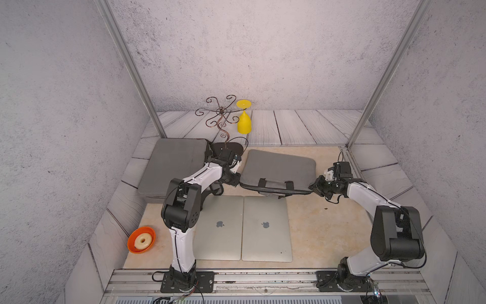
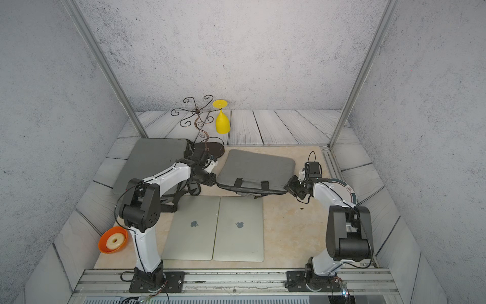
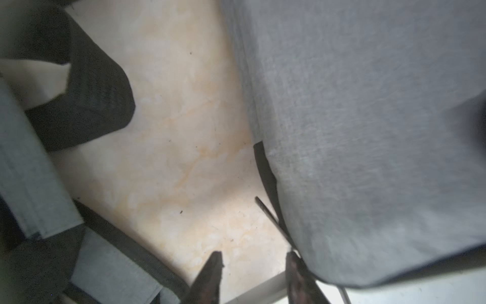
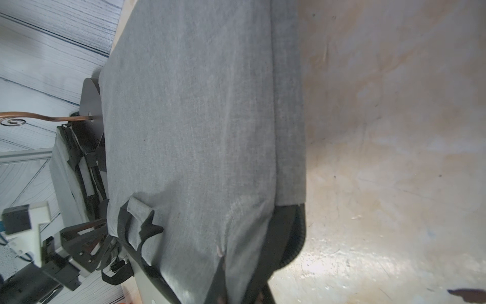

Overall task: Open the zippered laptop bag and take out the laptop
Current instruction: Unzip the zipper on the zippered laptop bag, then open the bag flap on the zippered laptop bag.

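Laptops (image 1: 265, 237) lie before the bag (image 1: 278, 165); rightward tabletop (image 1: 328, 231) free.

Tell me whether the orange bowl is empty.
No, a pale ring-shaped donut lies inside the orange bowl.

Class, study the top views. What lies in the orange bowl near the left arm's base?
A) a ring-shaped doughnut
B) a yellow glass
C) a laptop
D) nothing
A: a pale ring-shaped doughnut lies inside the orange bowl, as both top views show.
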Tool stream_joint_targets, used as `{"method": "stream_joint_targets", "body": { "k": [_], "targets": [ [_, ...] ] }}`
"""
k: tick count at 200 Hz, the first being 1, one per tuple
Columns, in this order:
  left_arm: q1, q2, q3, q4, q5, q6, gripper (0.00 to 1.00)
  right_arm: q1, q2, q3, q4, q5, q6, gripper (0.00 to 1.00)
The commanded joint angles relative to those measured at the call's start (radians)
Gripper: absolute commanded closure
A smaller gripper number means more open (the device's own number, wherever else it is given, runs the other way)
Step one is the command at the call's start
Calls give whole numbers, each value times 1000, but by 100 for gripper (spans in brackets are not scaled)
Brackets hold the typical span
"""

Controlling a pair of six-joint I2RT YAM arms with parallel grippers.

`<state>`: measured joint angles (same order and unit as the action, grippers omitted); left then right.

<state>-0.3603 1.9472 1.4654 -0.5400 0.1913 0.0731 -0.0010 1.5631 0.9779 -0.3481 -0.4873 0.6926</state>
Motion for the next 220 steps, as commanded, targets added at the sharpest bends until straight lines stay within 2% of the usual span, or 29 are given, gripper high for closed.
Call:
{"method": "stream_joint_targets", "body": {
  "k": [1, 21, 44, 59, 82, 128, 143, 167, 187, 204, 220],
  "targets": [
    [-7, -103, -37, 24, 66, 111, 50, 5, 26, 48, -8, -66, -54, 100],
    [-21, -147, -55, 22, 70, 204, 46, 5, 42, 72, -20, -72, -68, 100],
    [-47, -168, -97, 76, 158, 350, 45, 5, 68, 107, -31, -83, -78, 100],
    [-80, -163, -116, 107, 172, 463, 43, 5, 81, 134, -48, -82, -89, 100],
    [-124, -123, -102, 124, 141, 612, 42, 5, 95, 174, -95, -80, -117, 100],
    [-181, -49, -94, 150, 44, 811, 38, 6, 105, 202, -122, -81, -125, 99],
    [-189, -28, -106, 182, 2, 833, 37, 5, 106, 211, -132, -79, -128, 100],
    [-199, 6, -116, 290, -150, 832, 37, 3, 106, 211, -140, -79, -131, 100],
    [-202, 29, -83, 281, -173, 844, 39, 4, 106, 211, -140, -81, -127, 100],
    [-207, 50, -65, 293, -241, 828, 48, 4, 107, 216, -142, -81, -127, 100],
    [-216, 71, -28, 256, -295, 809, 63, 5, 107, 221, -144, -80, -127, 100]
  ]
}}
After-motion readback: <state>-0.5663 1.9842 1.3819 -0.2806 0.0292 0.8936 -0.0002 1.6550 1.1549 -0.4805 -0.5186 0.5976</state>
